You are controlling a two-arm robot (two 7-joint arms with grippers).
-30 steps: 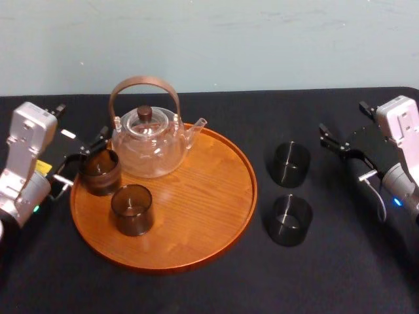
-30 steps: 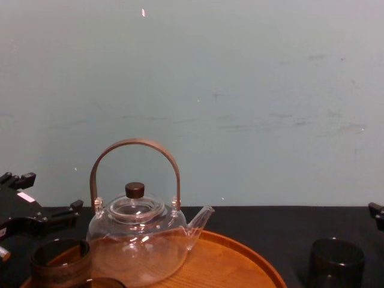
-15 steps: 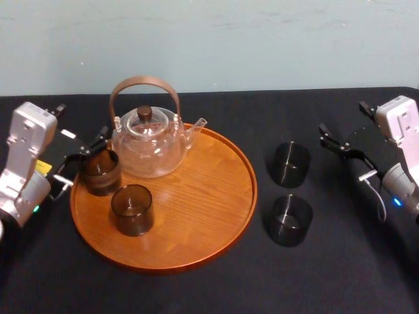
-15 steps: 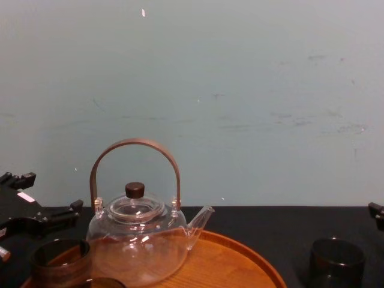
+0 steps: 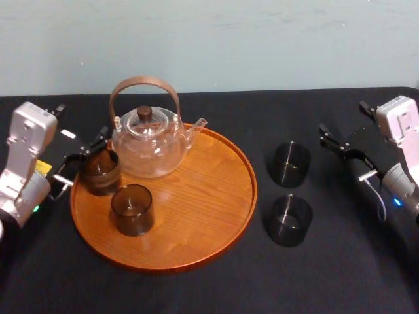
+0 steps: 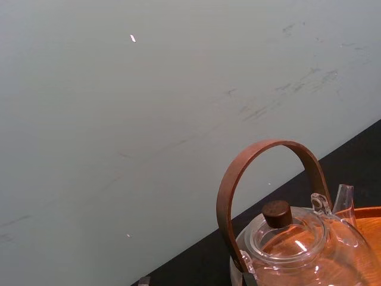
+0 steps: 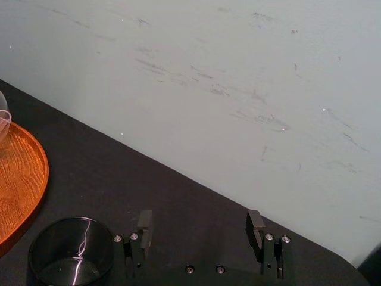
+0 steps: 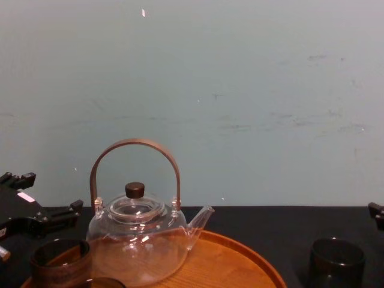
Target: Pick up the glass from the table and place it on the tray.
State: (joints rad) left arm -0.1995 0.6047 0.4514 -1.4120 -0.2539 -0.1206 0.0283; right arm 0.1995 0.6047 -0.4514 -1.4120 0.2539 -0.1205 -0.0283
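Observation:
On the black table [image 5: 327, 275] stand two dark smoky glasses, the far glass [image 5: 290, 163] and the near glass [image 5: 288, 220], both right of the round wooden tray [image 5: 196, 209]. My right gripper [image 5: 342, 121] is open beside the far glass [image 7: 71, 253], a little to its right, with nothing between its fingers [image 7: 144, 225]. Two more glasses sit on the tray, one at its left edge [image 5: 99, 171] and one nearer me [image 5: 131, 209]. My left gripper [image 5: 82, 157] stands open at the left-edge glass, fingers spread but not around it.
A clear glass teapot [image 5: 147, 140] with an arched brown handle stands at the back of the tray, close to the left gripper. A pale wall rises behind the table's far edge. Bare tray surface lies right of the teapot.
The left arm has not moved, and the glass at the tray's left edge stayed put. The right gripper has barely shifted.

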